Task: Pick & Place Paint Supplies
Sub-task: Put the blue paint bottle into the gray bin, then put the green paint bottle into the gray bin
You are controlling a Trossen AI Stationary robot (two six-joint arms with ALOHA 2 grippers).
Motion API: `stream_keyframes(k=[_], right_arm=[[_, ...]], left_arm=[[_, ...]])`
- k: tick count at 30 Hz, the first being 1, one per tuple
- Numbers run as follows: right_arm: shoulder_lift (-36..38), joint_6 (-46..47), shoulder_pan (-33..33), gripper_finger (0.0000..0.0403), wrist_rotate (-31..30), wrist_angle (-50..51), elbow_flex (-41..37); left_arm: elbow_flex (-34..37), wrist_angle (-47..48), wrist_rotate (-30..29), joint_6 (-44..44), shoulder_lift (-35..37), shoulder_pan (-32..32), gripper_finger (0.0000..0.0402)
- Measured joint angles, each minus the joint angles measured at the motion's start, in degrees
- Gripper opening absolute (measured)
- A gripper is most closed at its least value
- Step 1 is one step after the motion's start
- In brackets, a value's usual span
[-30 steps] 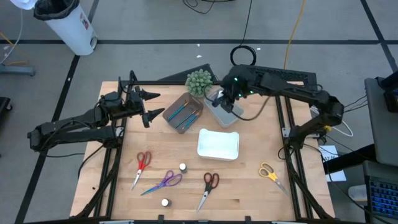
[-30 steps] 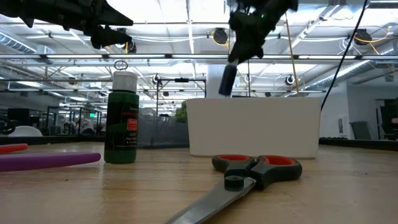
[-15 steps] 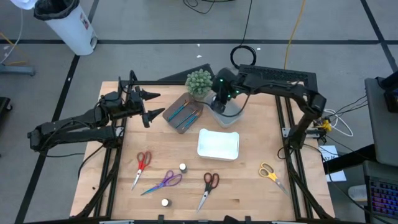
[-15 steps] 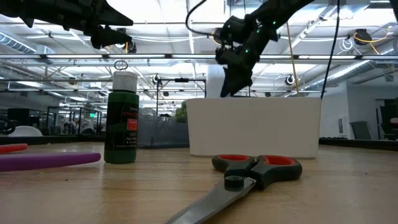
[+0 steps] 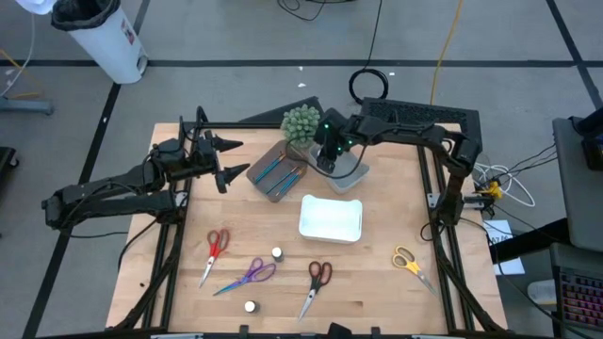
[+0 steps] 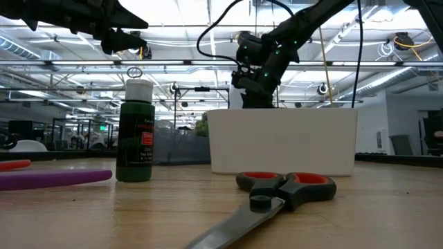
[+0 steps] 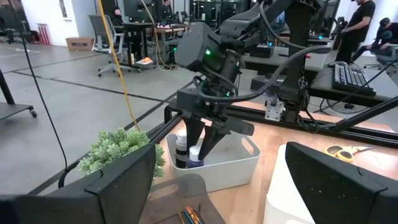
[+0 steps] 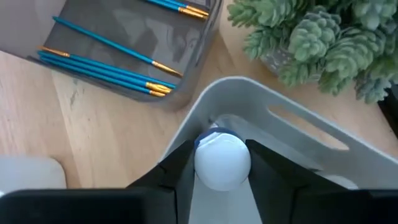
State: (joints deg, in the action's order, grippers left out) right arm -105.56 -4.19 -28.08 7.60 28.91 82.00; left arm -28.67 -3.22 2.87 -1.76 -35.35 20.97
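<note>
My right gripper (image 5: 327, 156) points down into the pale blue-grey tray (image 5: 355, 177), shut on a small white-capped bottle (image 8: 222, 163). A second bottle (image 7: 181, 145) stands in that tray beside it. My left gripper (image 5: 222, 160) hovers open over the table's left far part, touching nothing. Two more bottles (image 5: 277, 254) (image 5: 250, 306) stand on the table near its front. Red scissors (image 5: 217, 246), purple scissors (image 5: 251, 275), red-and-black scissors (image 5: 317, 279) and yellow scissors (image 5: 407, 260) lie flat. Blue brushes (image 8: 102, 68) lie in the brown tray (image 5: 256, 170). My right gripper pinches the bottle at its white cap (image 8: 222, 163) between the two fingers (image 7: 207, 138), coming from above and pointing down. The bottle stands upright, its lower part inside the pale tray behind the wall (image 7: 224, 171); whether it rests on the tray floor cannot be told.
A green spiky plant (image 5: 301, 123) stands just left of the pale tray, at the far edge. The white tray (image 5: 331, 217) lies mid-table and hides the right fingertips in the low view. A green bottle (image 6: 136, 131) stands left of it there. Bare wood shows at the right.
My right gripper has moved toward the table's left and down, carrying the bottle from above the pale tray into it. In the low view the bottle has sunk out of sight behind the white tray. The gripper has stayed shut on it.
</note>
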Motion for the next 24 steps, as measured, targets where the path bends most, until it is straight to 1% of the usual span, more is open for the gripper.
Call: stream_keyframes(k=[12,15,19,24], right_arm=[[0.23,-2.9,1.6,0.0157,-0.07,-1.74,-0.17],[1.97,-2.99,1.98,0.0166,-0.65,-2.13,-0.24],[5.47,-3.04,2.56,0.0179,-3.41,-2.35,-0.22],[12.09,-2.76,3.36,0.0187,-3.06,-2.09,-0.22]], left_arm=[[0.0,0.0,0.02,0.0,0.0,-0.02,0.0361],[0.0,0.02,0.0,0.0,0.0,0.0,0.0361],[0.0,0.0,0.0,0.0,0.0,0.0,0.0361],[0.0,0.02,0.02,0.0,0.0,0.0,0.0361]])
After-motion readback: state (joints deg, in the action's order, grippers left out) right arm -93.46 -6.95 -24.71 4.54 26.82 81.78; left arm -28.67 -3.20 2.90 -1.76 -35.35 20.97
